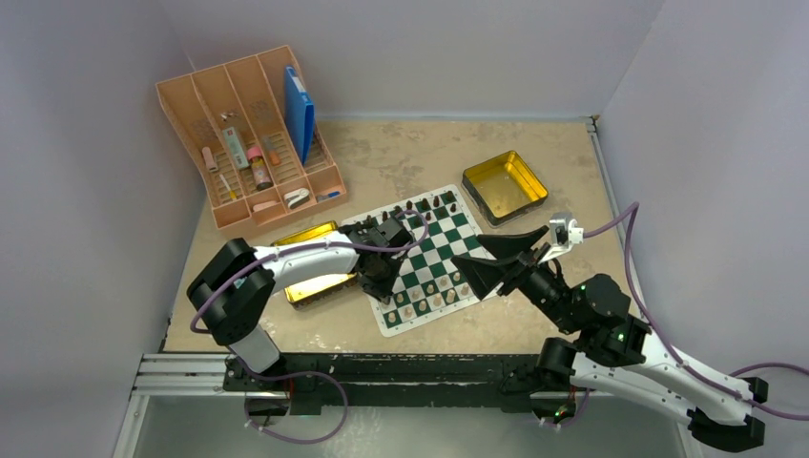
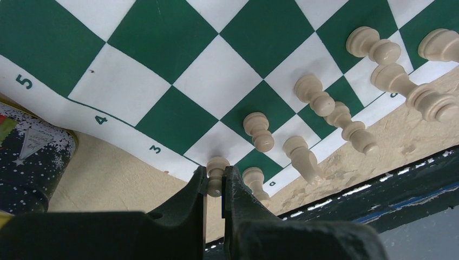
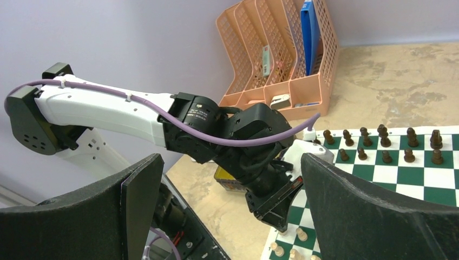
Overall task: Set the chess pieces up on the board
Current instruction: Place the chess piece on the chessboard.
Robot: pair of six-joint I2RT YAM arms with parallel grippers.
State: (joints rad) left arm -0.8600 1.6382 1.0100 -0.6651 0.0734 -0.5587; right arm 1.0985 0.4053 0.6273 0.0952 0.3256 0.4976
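The green-and-white board [image 1: 435,250] lies mid-table. Light tan chess pieces [image 1: 431,291] stand in its near rows, and dark ones [image 1: 426,204] line the far edge. My left gripper [image 1: 380,286] is at the board's near-left corner, shut on a tan pawn [image 2: 216,174] that is upright over the white corner-file square. In the left wrist view, more tan pieces [image 2: 258,131] stand on the board [image 2: 162,70] to the right. My right gripper [image 1: 485,258] hovers wide open above the board's right edge. Nothing is held between its fingers [image 3: 346,206].
One gold tin [image 1: 504,186] sits beyond the board at the right. Another [image 1: 310,262] lies under the left arm, beside the board. A pink organizer tray [image 1: 253,134] stands at the back left. The black mounting rail [image 1: 382,367] runs along the near table edge.
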